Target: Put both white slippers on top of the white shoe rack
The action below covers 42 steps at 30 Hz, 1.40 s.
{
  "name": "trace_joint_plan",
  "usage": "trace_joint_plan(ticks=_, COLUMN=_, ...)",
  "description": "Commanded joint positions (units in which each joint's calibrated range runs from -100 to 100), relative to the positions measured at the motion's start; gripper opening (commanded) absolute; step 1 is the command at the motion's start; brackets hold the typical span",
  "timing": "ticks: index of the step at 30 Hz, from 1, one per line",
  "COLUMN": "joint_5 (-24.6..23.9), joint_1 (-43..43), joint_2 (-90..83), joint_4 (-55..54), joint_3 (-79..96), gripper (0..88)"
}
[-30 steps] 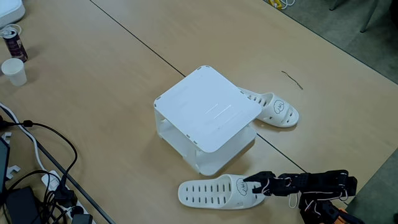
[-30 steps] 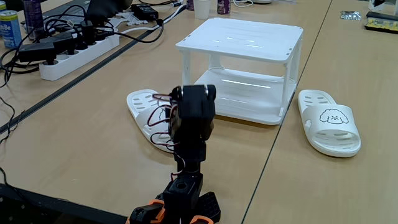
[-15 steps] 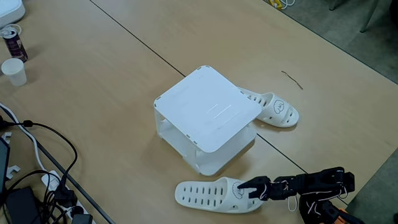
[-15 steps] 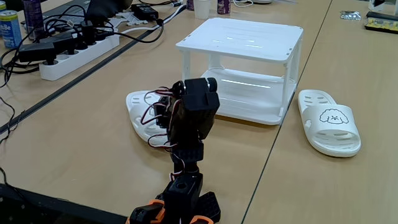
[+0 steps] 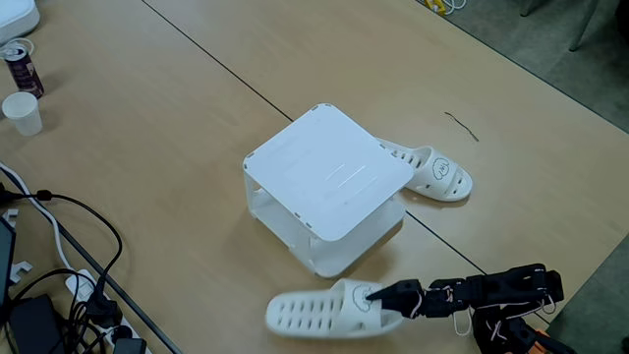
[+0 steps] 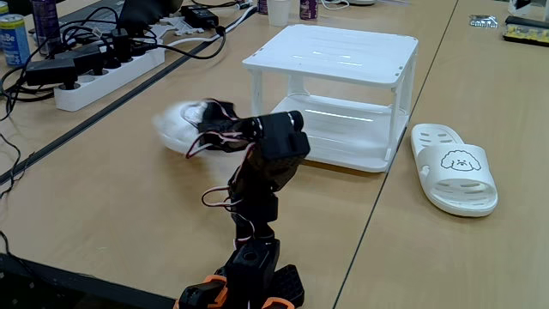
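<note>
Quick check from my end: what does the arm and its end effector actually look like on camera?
The arm is built of boxy black segments, with thin red, black and white wires looping loose along it and orange parts at its base. The end effector is black too, narrowing to slim fingers. No markings are legible.

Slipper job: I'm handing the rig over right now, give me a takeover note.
Gripper: at the near slipper, at its cartoon-face end; the jaws are closed on it. That slipper looks blurred in a fixed view, beside the shoe rack.
Other slipper: flat on the table to the right of the rack, untouched.
Done: nothing; the rack's top is bare.
Left: lift the near slipper onto the rack's top, then fetch and place the other one.
</note>
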Motion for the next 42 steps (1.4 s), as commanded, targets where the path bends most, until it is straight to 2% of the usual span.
trace_joint_plan(ticks=1, joint_5=0.42, joint_1=-8.09, joint_2=-5.67, joint_4=-0.07, joint_3=-10.99, gripper=0.8)
trace_joint_plan(ticks=4, joint_5=0.42, joint_1=-12.28, joint_2=-5.84, joint_4=0.02, joint_3=-17.58, gripper=0.8)
trace_joint_plan(ticks=8, joint_5=0.42, joint_1=-11.87, joint_2=-4.83, joint_4=4.68, joint_3=-29.22, gripper=0.8)
trace_joint_plan(ticks=13, joint_5=0.42, joint_1=-3.90, joint_2=-0.29, joint_4=14.69, joint_3=-46.90, gripper=0.8)
trace_joint_plan(ticks=22, joint_5=0.42, joint_1=12.63, joint_2=15.87, joint_4=15.81, joint_3=-68.91, gripper=0.8)
trace_joint_plan(ticks=31, joint_5=0.42, joint_1=22.26, joint_2=27.23, joint_4=15.81, joint_3=-77.12, gripper=0.8)
trace_joint_plan(ticks=42, joint_5=0.42, joint_1=28.75, joint_2=35.56, joint_4=15.81, joint_3=-82.26, gripper=0.8)
